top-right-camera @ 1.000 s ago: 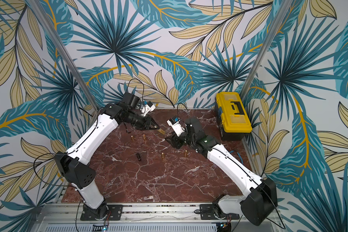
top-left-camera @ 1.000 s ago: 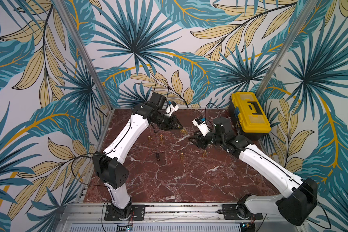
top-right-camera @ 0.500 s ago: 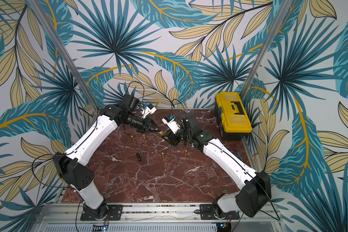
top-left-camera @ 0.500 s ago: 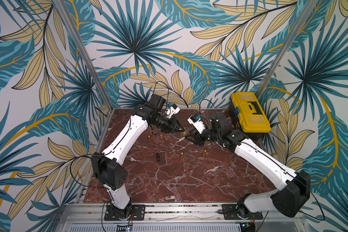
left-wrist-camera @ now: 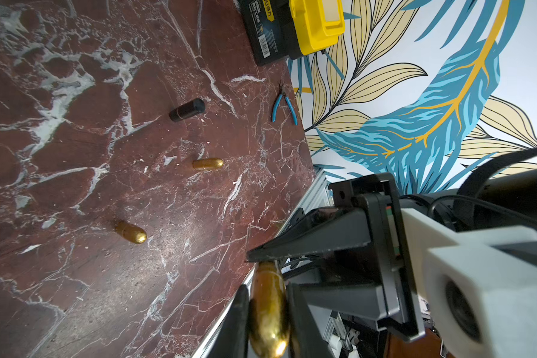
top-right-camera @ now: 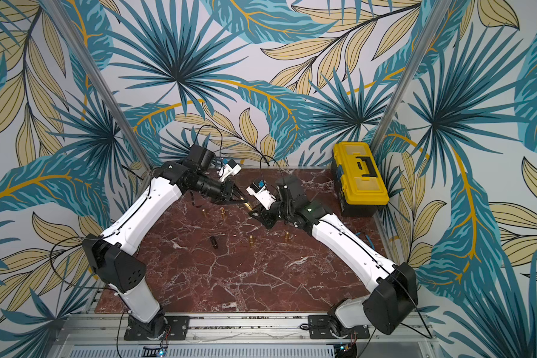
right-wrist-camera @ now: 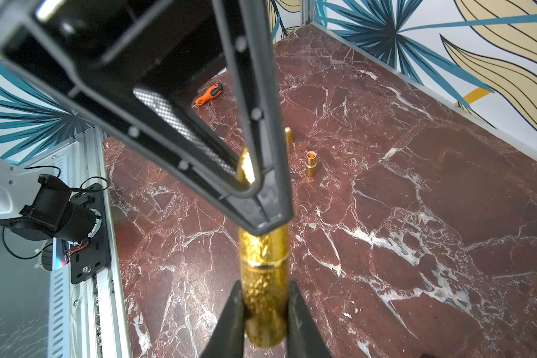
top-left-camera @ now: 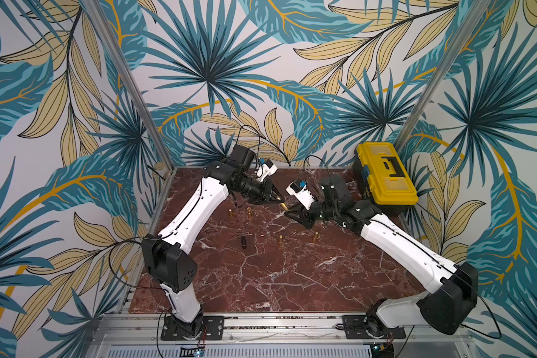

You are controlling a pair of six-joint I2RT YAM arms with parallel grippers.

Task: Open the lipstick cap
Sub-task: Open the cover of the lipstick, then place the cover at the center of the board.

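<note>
Since both claws are clamped on the one gold lipstick (right-wrist-camera: 263,248), the step in hand is, by my reading, the pull that parts cap from base. The right claw (right-wrist-camera: 264,297) pinches one end from both sides and the left claw (left-wrist-camera: 268,297) pinches the other end. The bright seam (right-wrist-camera: 264,264) lies bare between them, so neither grip bridges the joint; which end is the cap I cannot tell for sure. The lipstick hangs in the air over the far middle of the surface (top-left-camera: 261,279), spanning the small gap between the two claws in both top views. To do this well, the arms should draw apart straight along the tube's axis, with no bend at the seam, because a sideways pull could jam the sleeve. The casing looks glossy, so slipping out of a pinch is the likelier fault, and a slow, even pull with both grips kept firm suits it. As for containers, the yellow toolbox (top-left-camera: 385,173) stands at the far right corner with its lid shut and its contents hidden. One gold tube (right-wrist-camera: 310,164) stands uncapped on the surface, mouth open, and what is inside is too small to tell
</note>
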